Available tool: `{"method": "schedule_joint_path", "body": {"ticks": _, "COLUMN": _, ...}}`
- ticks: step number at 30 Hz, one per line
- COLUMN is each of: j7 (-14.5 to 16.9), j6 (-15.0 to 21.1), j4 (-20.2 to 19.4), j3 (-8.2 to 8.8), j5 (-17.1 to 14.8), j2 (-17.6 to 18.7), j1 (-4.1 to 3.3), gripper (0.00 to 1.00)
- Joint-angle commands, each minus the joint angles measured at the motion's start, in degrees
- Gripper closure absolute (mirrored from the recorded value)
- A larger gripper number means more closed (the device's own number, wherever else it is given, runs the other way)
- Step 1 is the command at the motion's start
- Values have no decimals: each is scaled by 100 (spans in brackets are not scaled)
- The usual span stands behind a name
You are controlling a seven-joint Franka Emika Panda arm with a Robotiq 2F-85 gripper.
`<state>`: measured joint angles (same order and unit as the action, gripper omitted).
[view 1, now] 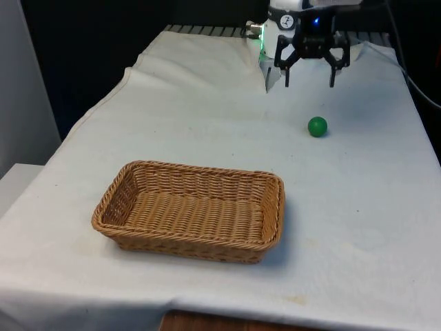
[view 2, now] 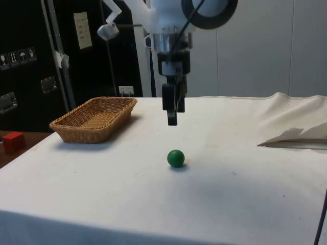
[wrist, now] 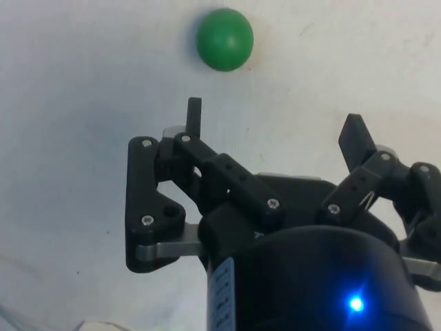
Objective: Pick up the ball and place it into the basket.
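Front view puts the tool (view 1: 310, 81) high over the far part of the tabletop (view 1: 207, 131), fingers spread wide, nothing between them. Green ball (view 1: 318, 126) sits on the white cloth below and nearer the camera than the tool, well apart from the wicker basket (view 1: 192, 209), which lies toward the front view's left with nothing in it. Side view adds the height gap: tool (view 2: 172, 120) hangs clear above the cloth, ball (view 2: 176, 158) on the tabletop (view 2: 102, 184) beneath and a bit nearer the camera, not touching. Basket (view 2: 95, 119) shows there near the table's edge, dark cabinets behind, a red block (view 2: 13, 141) off the table on a lower surface. A cloth fold (view 2: 296, 138) rises at the side view's right. Wrist view shows what the others don't: ball (wrist: 224, 39) lies out past the fingertips (wrist: 194, 110), outside the gap, closer to one finger's line than to the other. Tool (wrist: 275, 127) released, empty, touching nothing. Cloth is white and lightly wrinkled; black curtain sits beyond it in front view.
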<state>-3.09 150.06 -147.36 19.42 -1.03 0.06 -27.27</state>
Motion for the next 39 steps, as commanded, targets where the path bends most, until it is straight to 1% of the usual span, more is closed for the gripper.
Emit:
{"method": "schedule_joint_path", "body": {"ticks": 1, "j7": 92, "j6": 160, "j4": -46, "j3": -17, "j5": -143, "j2": 46, "j1": -11, "gripper": 0}}
{"method": "schedule_joint_path", "body": {"ticks": 3, "j7": 97, "j6": 298, "j4": -74, "j3": -29, "j5": -149, "j2": 138, "j1": -11, "gripper": 0}}
{"method": "schedule_joint_path", "body": {"ticks": 4, "j7": 97, "j6": 424, "j4": -92, "j3": -40, "j5": -155, "j2": 223, "j1": -11, "gripper": 0}}
{"method": "schedule_joint_path", "body": {"ticks": 8, "j7": 92, "j6": 642, "j4": -120, "j3": -74, "j5": -183, "j2": 378, "j1": -6, "gripper": 0}}
{"method": "schedule_joint_path", "body": {"ticks": 9, "j7": 92, "j6": 745, "j4": -138, "j3": -103, "j5": -218, "j2": 447, "j1": -6, "gripper": 0}}
{"method": "schedule_joint_path", "body": {"ticks": 10, "j7": 0, "j6": 676, "j4": -86, "j3": -57, "j5": -63, "j2": 498, "j1": 0, "gripper": 0}}
{"method": "schedule_joint_path", "body": {"ticks": 11, "j7": 92, "j6": 779, "j4": -149, "j3": -120, "j5": -241, "j2": 476, "j1": -6, "gripper": 0}}
{"method": "schedule_joint_path", "body": {"ticks": 13, "j7": 97, "j6": 825, "j4": -160, "j3": -132, "j5": -258, "j2": 504, "j1": 0, "gripper": 0}}
{"method": "schedule_joint_path", "body": {"ticks": 18, "j7": 52, "j6": 1043, "j4": -212, "j3": -258, "j5": -338, "j2": 665, "j1": 0, "gripper": 0}}
{"method": "schedule_joint_path", "body": {"ticks": 19, "j7": -11, "j6": 922, "j4": -166, "j3": -172, "j5": -160, "j2": 642, "j1": 0, "gripper": 0}}
{"method": "schedule_joint_path", "body": {"ticks": 20, "j7": 52, "j6": 1066, "j4": -212, "j3": -275, "j5": -361, "j2": 688, "j1": 6, "gripper": 0}}
{"method": "schedule_joint_path", "body": {"ticks": 24, "j7": 74, "j6": 1192, "j4": -212, "j3": -338, "j5": -435, "j2": 802, "j1": 17, "gripper": 0}}
{"method": "schedule_joint_path", "body": {"ticks": 26, "j7": 92, "j6": 1295, "j4": -212, "j3": -384, "j5": -498, "j2": 888, "j1": 34, "gripper": 0}}
{"method": "schedule_joint_path", "body": {"ticks": 27, "j7": 92, "j6": 1295, "j4": -212, "j3": -384, "j5": -498, "j2": 888, "j1": 34, "gripper": 0}}
{"method": "schedule_joint_path", "body": {"ticks": 28, "j7": -11, "j6": 1226, "j4": -178, "j3": -286, "j5": -309, "j2": 922, "j1": 0, "gripper": 0}}
{"method": "schedule_joint_path", "body": {"ticks": 29, "j7": 97, "j6": 1369, "j4": -206, "j3": -424, "j5": -550, "j2": 951, "j1": 40, "gripper": 0}}
{"method": "schedule_joint_path", "body": {"ticks": 34, "j7": 109, "j6": 1541, "j4": -195, "j3": -516, "j5": -659, "j2": 1112, "j1": 63, "gripper": 0}}
{"method": "schedule_joint_path", "body": {"ticks": 35, "j7": 115, "j6": 1616, "j4": -195, "j3": -550, "j5": -699, "j2": 1175, "j1": 80, "gripper": 0}}
{"method": "schedule_joint_path", "body": {"ticks": 36, "j7": -11, "j6": 1564, "j4": -172, "j3": -395, "j5": -481, "j2": 1220, "j1": 0, "gripper": 0}}
{"method": "schedule_joint_path", "body": {"ticks": 37, "j7": 115, "j6": 1650, "j4": -195, "j3": -567, "j5": -716, "j2": 1209, "j1": 86, "gripper": 0}}
{"method": "schedule_joint_path", "body": {"ticks": 39, "j7": 115, "j6": 1719, "j4": -189, "j3": -602, "j5": -762, "j2": 1266, "j1": 97, "gripper": 0}}
